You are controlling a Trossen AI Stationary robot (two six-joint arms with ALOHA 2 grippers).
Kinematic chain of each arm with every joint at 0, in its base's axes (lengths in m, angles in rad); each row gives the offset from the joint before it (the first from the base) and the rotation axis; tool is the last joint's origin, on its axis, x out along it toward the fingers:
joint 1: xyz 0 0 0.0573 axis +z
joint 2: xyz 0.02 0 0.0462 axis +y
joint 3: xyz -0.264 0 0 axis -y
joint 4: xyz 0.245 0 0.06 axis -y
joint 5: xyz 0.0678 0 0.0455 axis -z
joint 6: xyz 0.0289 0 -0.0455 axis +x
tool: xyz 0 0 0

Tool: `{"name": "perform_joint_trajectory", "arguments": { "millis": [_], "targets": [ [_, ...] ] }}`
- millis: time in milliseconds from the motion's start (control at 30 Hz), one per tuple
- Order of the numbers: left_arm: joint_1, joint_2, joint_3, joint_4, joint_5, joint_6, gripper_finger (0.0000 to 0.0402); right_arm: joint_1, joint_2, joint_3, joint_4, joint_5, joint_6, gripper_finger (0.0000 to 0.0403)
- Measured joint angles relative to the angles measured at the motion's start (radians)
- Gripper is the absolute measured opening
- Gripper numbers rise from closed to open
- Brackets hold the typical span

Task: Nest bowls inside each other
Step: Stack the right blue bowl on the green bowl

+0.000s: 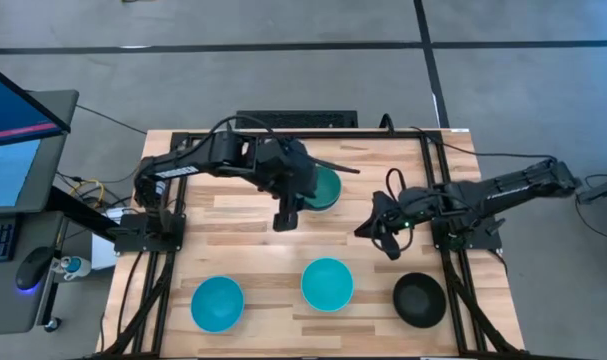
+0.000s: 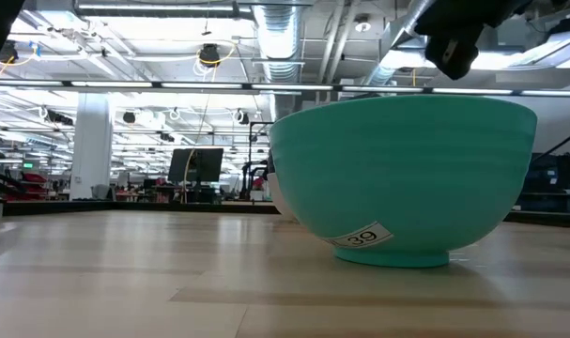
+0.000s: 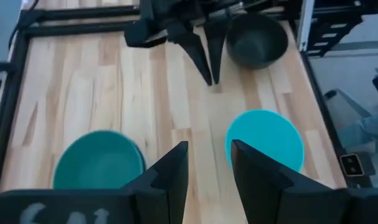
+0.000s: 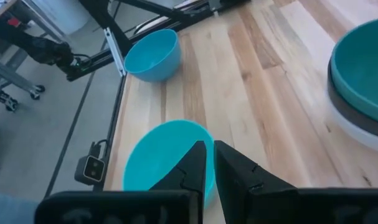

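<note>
A stack of bowls (image 1: 321, 188) stands at mid-table toward the far side, dark teal-green on top (image 3: 98, 163), over black and white layers (image 4: 357, 121). Along the near edge, three bowls rest singly on their bases: a turquoise one at the left (image 1: 217, 303), a turquoise one in the middle (image 1: 327, 284) (image 2: 407, 178) and a black one at the right (image 1: 419, 298) (image 3: 257, 40). My left gripper (image 1: 285, 220) (image 3: 207, 162) hovers open just left of the stack. My right gripper (image 1: 375, 232) (image 4: 209, 165) is shut, to the right of the stack and above the table, pointing toward the middle turquoise bowl (image 4: 167, 155).
Black frame rails (image 1: 438, 190) run along the table's left and right sides. A monitor (image 1: 13, 140) and a mouse stand off the table's left edge. Bare wood (image 1: 243, 250) lies between the stack and the near row of bowls.
</note>
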Motion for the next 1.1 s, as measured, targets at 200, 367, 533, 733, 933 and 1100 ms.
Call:
{"name": "perform_joint_trajectory", "arguments": {
  "millis": [200, 367, 533, 733, 933, 1100],
  "targets": [
    [-0.011, -0.006, 0.000, 0.194, 0.040, 0.010, 0.0112, 0.053, -0.001, 0.000, 0.023, 0.100, 0.006, 0.0054],
    [-0.025, -0.005, -0.042, 0.195, 0.049, -0.041, 0.0112, 0.088, -0.001, 0.000, 0.047, 0.132, 0.039, 0.0054],
    [-0.053, -0.019, -0.040, 0.295, 0.044, -0.020, 0.0112, 0.137, -0.001, 0.000, 0.052, 0.205, 0.079, 0.0054],
    [-0.058, -0.099, -0.043, 0.198, -0.040, -0.056, 0.0112, 0.207, -0.001, 0.000, 0.059, 0.279, 0.116, 0.0054],
    [-0.087, -0.302, -0.040, 0.124, -0.133, -0.099, 0.0112, 0.276, -0.001, 0.000, 0.085, 0.393, 0.143, 0.0054],
    [-0.155, -0.443, -0.071, 0.127, -0.214, -0.104, 0.0112, 0.307, -0.001, 0.000, 0.185, 0.436, 0.166, 0.0054]
  ]
}}
